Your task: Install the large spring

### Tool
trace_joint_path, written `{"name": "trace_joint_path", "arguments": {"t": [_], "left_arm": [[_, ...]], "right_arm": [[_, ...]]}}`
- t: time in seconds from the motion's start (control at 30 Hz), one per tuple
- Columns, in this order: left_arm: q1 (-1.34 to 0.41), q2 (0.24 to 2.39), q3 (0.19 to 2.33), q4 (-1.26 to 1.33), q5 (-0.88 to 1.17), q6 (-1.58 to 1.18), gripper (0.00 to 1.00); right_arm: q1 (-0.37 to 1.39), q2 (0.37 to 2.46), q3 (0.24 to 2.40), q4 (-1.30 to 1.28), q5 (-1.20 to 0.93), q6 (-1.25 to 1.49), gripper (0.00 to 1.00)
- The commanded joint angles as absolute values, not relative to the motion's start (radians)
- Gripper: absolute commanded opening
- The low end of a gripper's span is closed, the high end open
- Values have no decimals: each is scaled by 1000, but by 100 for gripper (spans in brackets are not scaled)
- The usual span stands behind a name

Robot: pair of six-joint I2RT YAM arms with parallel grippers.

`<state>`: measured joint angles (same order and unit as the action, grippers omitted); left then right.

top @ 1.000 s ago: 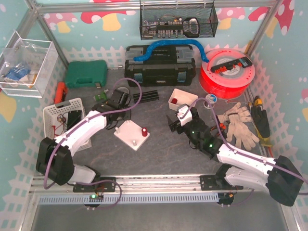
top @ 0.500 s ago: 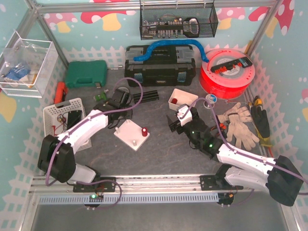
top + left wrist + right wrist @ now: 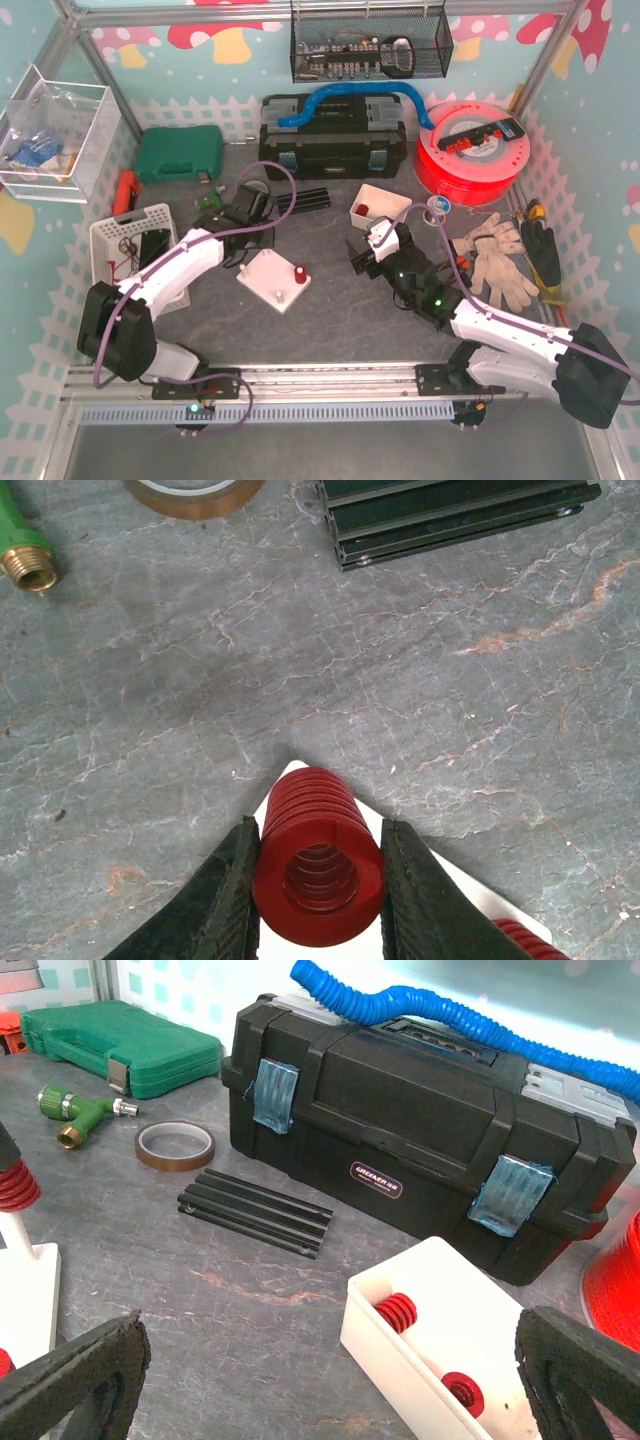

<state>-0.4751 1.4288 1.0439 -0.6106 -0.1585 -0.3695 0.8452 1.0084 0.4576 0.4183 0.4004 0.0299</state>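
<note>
Two fingers of the left gripper (image 3: 320, 920) clamp the large spring (image 3: 315, 815) over the far corner of the white base plate (image 3: 265, 285), apparently lining it up for seating. Right of the plate, the right gripper (image 3: 330, 1380) hovers spread wide, holding nothing.

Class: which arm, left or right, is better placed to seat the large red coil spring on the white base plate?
Left. The left tool is shut on the large red coil spring, above a corner of the white base plate. The right tool is open, empty, off to the side.
</note>
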Motion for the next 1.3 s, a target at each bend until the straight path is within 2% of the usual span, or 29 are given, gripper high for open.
{"name": "trace_joint_path", "arguments": {"t": [0.0,0.4,0.67,0.9,1.03,1.17,1.27], "left_arm": [[-472,1392,1043,-639,-155,-354,0],[-471,1419,1047,-645,-148,-352,0],[-472,1468,1046,-629,-156,-356,4],[-471,1489,1030,-597,-116,-349,23],[-471,1476,1011,-570,-110,-348,25],[-469,1465,1007,-557,-120,-352,33],[-469,1456,1012,-558,-123,-347,52]], "right_arm": [[845,1012,457,434,400,21,99],[845,1002,456,432,399,22,99],[845,993,454,431,395,24,99],[845,1008,456,430,410,31,99],[845,1018,458,431,419,40,99],[844,1031,464,429,429,43,99],[844,1033,486,410,446,50,99]]}}
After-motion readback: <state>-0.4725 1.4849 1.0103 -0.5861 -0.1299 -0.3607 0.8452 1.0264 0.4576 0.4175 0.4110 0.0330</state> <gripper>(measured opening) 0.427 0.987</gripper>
